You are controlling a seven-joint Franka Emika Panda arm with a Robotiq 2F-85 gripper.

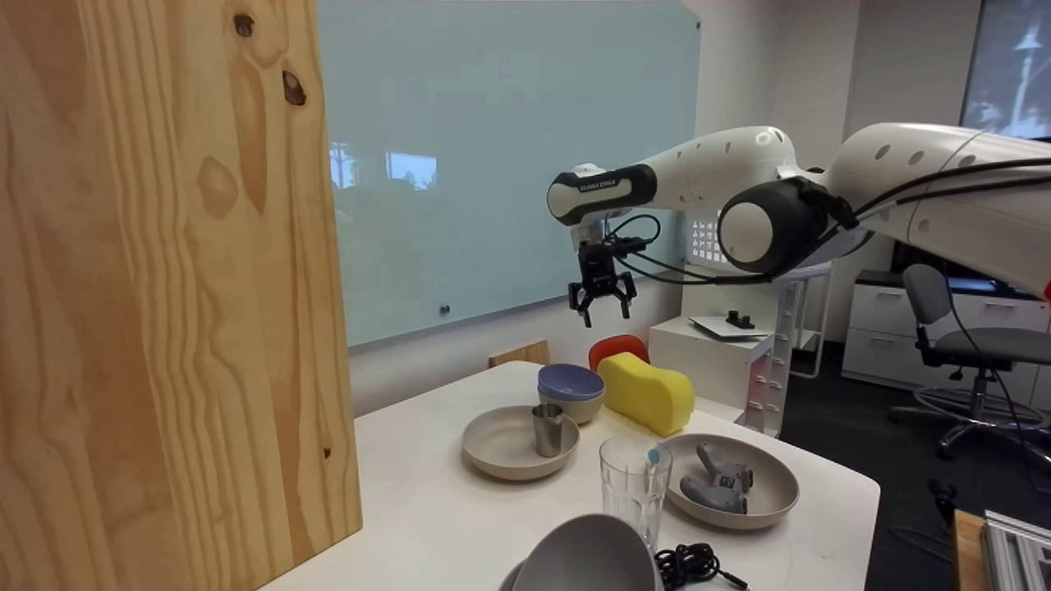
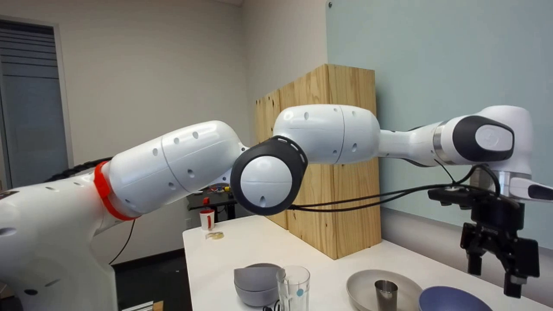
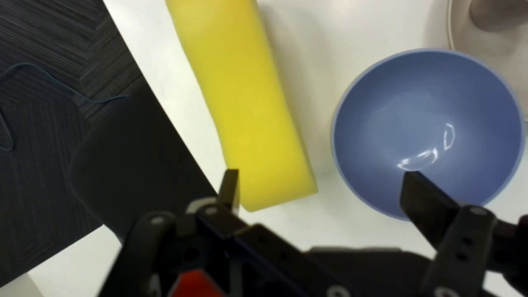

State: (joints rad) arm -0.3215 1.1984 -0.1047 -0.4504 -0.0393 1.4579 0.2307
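My gripper (image 1: 606, 316) (image 2: 493, 280) hangs in the air over the far part of the white table, fingers spread wide with nothing between them. Below it are a blue bowl (image 1: 571, 380) (image 2: 451, 299) and a thick yellow foam-like block (image 1: 644, 392). The blue bowl rests in a beige bowl (image 1: 572, 408). Seen from the wrist, the gripper (image 3: 321, 176) has one finger overlapping the end of the yellow block (image 3: 247, 103) and the other overlapping the rim of the blue bowl (image 3: 412, 123). Both things appear well below the fingertips, untouched.
A steel cup (image 1: 548, 430) stands in a beige dish (image 1: 493, 447). Another dish (image 1: 776, 484) holds a grey game controller (image 1: 722, 480). Nearer are a drinking glass (image 1: 636, 492), grey bowls (image 1: 587, 558) and a black cable (image 1: 694, 565). A tall wooden cabinet (image 2: 332, 194) and glass board (image 1: 509, 164) border the table.
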